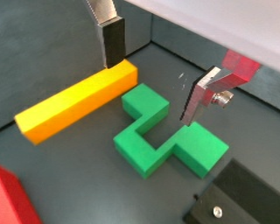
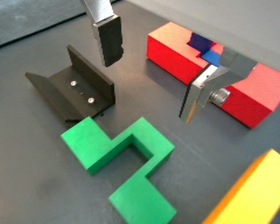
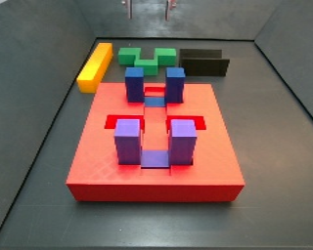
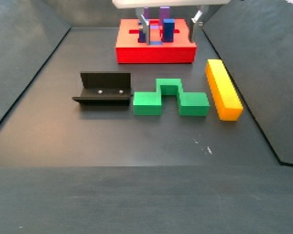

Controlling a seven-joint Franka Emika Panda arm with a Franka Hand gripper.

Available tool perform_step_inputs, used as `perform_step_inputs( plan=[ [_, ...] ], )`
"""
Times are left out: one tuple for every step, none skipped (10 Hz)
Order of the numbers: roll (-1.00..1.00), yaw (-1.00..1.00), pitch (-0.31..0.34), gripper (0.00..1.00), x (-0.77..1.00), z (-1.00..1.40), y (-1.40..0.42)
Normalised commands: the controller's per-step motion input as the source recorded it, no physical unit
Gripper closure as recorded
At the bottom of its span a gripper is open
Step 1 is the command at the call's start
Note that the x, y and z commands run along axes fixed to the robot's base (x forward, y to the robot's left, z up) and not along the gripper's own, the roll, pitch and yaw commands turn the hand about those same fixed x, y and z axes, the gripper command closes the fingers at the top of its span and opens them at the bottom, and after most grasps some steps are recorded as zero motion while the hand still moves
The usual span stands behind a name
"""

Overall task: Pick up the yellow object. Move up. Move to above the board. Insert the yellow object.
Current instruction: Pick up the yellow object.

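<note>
Pick-up stage, not yet begun: gripper (image 1: 154, 74), jaws wide and empty, high over the green block (image 1: 166, 136); yellow bar (image 4: 222, 88) on floor beside it; next, shift over bar, descend.

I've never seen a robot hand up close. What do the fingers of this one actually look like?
In both wrist views the gripper ends in two fingers: flat silver metal plates, each with a dark pad at the tip. One finger shows a round silver bolt on its side. They hang above the green block, with nothing between them. No cables or markings show.
</note>
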Motion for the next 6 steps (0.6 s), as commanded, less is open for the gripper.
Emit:
perform_step_inputs(
  plan=[
    [0.04, 0.0, 0.0, 0.0, 0.03, -0.19, -0.21],
    [0.08, -0.12, 0.0, 0.0, 0.0, -0.22, -0.15],
    [0.05, -0.26, 0.0, 0.0, -0.07, -0.25, -0.01],
    [0.02, -0.18, 0.0, 0.0, -0.15, -0.29, 0.0],
    [0.05, -0.06, 0.0, 0.0, -0.05, -0.21, 0.0],
    [0.08, 0.0, 0.0, 0.0, -0.11, -0.15, 0.0]
  ],
)
